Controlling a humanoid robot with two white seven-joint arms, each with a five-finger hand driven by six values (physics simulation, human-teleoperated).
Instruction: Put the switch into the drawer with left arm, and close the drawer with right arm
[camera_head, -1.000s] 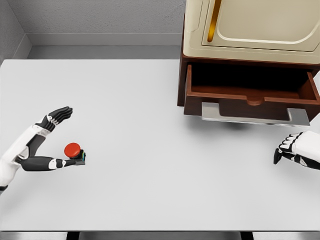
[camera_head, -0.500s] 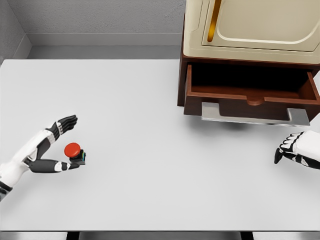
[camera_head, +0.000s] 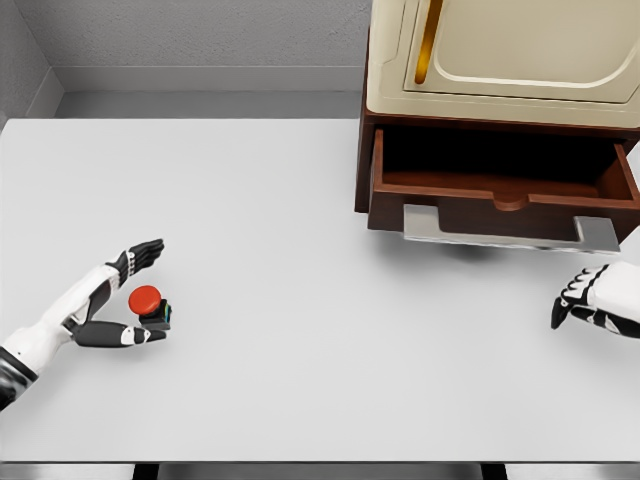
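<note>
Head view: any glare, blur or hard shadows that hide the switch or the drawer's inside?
Head view: flat, even light, no glare; edges slightly soft; the switch reads clearly between the left hand fingers; the drawer interior is dark at the back; soft shadow beneath its front.

The table (camera_head: 330, 250) looks like a smooth, matt white surface. The drawer (camera_head: 500, 190) reads as dark reddish-brown wood with a satin finish, its front carrying a pale grey metal-looking handle plate (camera_head: 510, 232) — flat and dull. The cabinet top (camera_head: 500, 60) is cream, smooth plastic or enamel. The switch (camera_head: 148, 302) has a glossy red plastic cap on a black base — the left hand (camera_head: 115, 300) and right hand (camera_head: 590, 300) are smooth white and black plastic.
</note>
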